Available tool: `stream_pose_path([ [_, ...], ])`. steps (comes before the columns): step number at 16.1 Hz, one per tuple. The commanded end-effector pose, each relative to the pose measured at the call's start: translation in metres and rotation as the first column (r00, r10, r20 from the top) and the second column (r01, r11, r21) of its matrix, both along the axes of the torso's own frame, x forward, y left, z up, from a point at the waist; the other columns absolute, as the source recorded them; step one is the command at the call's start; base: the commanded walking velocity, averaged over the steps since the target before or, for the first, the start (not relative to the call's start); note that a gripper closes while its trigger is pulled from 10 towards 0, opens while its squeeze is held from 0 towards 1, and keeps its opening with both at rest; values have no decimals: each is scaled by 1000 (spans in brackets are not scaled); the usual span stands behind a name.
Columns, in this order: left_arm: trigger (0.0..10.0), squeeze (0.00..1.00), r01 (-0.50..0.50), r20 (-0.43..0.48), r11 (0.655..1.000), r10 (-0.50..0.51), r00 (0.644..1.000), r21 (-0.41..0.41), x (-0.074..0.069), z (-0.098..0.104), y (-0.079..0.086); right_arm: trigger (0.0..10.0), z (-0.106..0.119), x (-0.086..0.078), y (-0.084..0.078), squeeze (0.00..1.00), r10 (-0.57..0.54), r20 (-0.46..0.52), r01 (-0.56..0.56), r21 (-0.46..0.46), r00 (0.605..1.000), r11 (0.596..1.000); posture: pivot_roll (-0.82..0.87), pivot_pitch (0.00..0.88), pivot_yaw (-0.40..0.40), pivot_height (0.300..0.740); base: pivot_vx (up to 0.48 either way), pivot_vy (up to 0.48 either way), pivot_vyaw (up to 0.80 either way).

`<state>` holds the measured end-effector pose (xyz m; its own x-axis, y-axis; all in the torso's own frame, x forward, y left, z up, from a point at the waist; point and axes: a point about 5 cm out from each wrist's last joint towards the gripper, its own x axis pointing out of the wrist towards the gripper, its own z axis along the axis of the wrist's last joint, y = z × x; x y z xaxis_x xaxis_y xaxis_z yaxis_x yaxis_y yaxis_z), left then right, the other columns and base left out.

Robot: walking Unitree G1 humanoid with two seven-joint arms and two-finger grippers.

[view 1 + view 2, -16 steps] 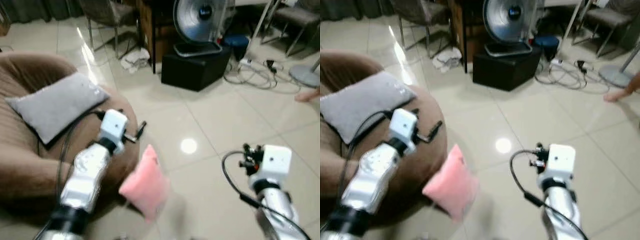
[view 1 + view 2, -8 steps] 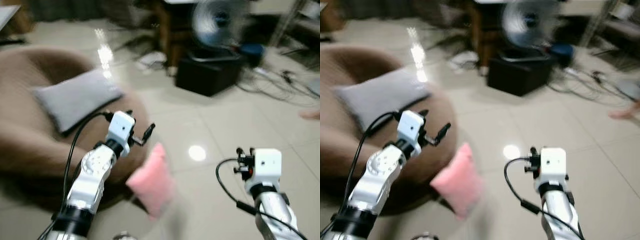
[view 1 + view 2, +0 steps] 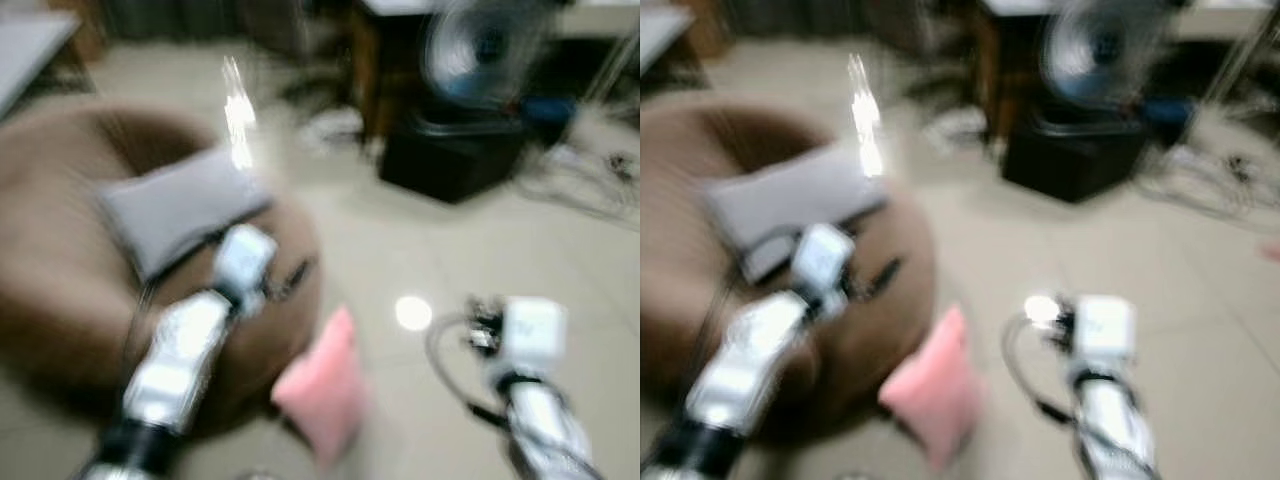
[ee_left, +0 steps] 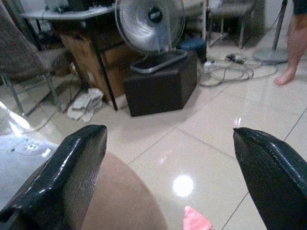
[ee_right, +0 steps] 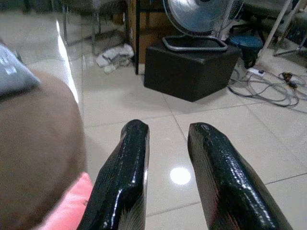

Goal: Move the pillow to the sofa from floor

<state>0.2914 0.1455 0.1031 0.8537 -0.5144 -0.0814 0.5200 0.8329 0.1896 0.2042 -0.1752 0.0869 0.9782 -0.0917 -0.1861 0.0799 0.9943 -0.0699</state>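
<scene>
Left eye view, heavily blurred: the pink pillow point(image 3: 322, 392) lies on the tiled floor point(image 3: 430, 250), leaning against the outer edge of the brown sofa point(image 3: 60, 280). A grey cushion point(image 3: 180, 205) rests on the sofa seat. The left gripper point(image 3: 293, 277) is held over the sofa's edge, above and apart from the pink pillow. The right arm point(image 3: 530, 370) is raised over bare floor to the pillow's right.

Right eye view: same scene, equally blurred. A fan point(image 3: 1095, 50) stands on a black box point(image 3: 1072, 155) further back.

Left wrist view: the 2 black fingers point(image 4: 62, 182) stand wide apart with nothing between them. A corner of the pink pillow shows low on the floor beside the sofa's curved edge. Beyond are the fan, the black box, a white rag point(image 4: 85, 104), cables point(image 4: 225, 72) and a person's bare leg point(image 4: 292, 43).

Right wrist view: the right gripper point(image 5: 165, 139) shows its 2 fingers close together with a narrow gap, holding nothing. The pink pillow sits beside the sofa edge, below the fingers and apart from them.
</scene>
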Motion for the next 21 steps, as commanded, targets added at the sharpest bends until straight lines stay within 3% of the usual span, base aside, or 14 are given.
stream_pose_path([
  [1,10000,0,45,10,999,-45,999,-21,0,4,-12,10000,-3,-7,-10,0,-32,-23,32,-10,999,999,-58,40,7,740,0,0,-788],
  [3,10000,0,48,10,999,-47,999,-19,1,4,-12,10000,-3,-7,-11,0,-35,-25,34,-16,999,999,-57,43,9,740,0,0,-778],
  [7,10000,0,52,-4,999,-52,999,-10,1,2,-11,10000,-4,-5,-11,0,-30,-45,29,-20,999,999,-54,42,7,735,0,0,0],
  [11,10000,0,92,-59,995,-95,994,-47,-4,-3,-8,10000,-1,-4,-8,0,24,-18,-24,3,1000,1000,-52,42,5,685,0,0,0],
  [19,10000,0,45,-65,999,-45,997,-6,-1,-6,-3,10000,4,0,-4,0,78,24,-78,5,997,997,-46,43,-7,615,0,0,0],
  [20,10000,0,64,-59,998,-65,996,-18,-2,-5,-5,10000,4,0,-4,1000,82,25,-82,21,996,996,-46,43,-7,605,0,0,0],
  [21,10000,0,74,-64,997,-76,995,-25,-3,-5,-6,10000,3,0,-4,1000,82,24,-82,30,996,996,-46,43,-7,600,0,0,0],
])
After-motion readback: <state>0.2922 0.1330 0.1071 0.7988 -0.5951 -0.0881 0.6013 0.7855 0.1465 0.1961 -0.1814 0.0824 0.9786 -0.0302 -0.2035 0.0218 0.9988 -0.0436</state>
